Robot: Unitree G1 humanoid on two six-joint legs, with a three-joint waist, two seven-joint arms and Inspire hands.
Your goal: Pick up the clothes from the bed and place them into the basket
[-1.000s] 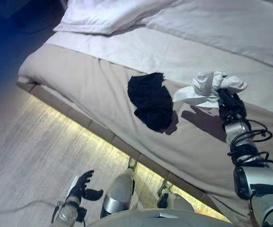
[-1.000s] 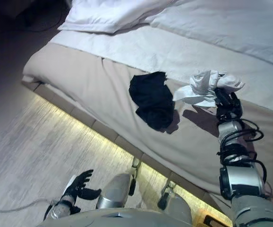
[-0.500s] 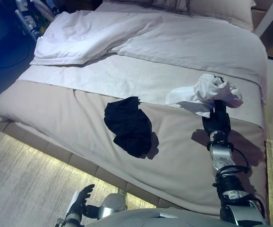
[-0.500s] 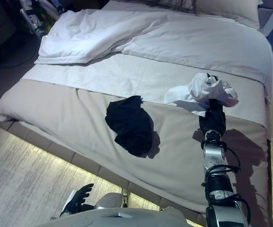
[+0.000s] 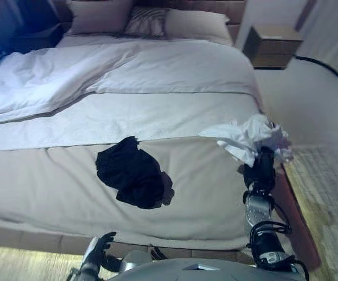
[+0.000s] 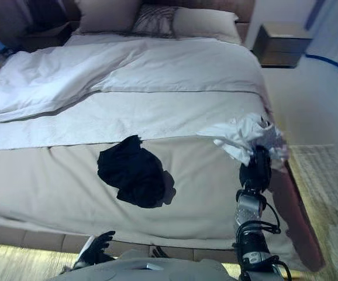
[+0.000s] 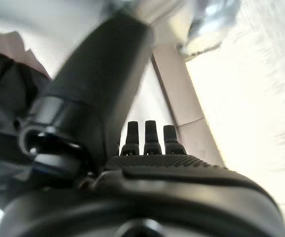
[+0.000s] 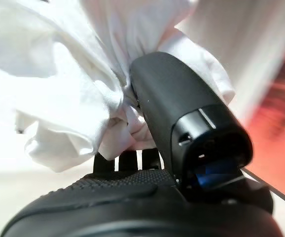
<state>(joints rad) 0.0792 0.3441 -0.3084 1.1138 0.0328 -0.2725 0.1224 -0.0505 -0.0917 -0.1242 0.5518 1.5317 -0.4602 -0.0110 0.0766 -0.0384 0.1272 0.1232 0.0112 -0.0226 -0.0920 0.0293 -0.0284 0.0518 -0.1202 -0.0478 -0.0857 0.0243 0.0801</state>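
My right hand [image 5: 261,170] is shut on a crumpled white garment [image 5: 248,136] and holds it up over the right edge of the bed [image 5: 204,193]. The right wrist view shows my thumb and fingers curled into the white cloth [image 8: 78,98]. A black garment [image 5: 131,173] lies bunched on the beige cover in the middle of the bed's near part. It also shows in the right eye view [image 6: 134,172]. My left hand [image 5: 97,252] hangs low at the lower left below the bed's edge, fingers relaxed and empty; its fingers [image 7: 152,136] show straight in the left wrist view.
A rumpled white duvet [image 5: 69,70] and pillows [image 5: 151,20] cover the far half of the bed. A wooden nightstand [image 5: 273,45] stands at the far right. A pale rug [image 5: 327,193] lies on the floor right of the bed.
The camera has swung to the right and up, showing the headboard, nightstand and rug. My right hand still holds the white garment, now over the bed's right edge. The black garment has not moved.
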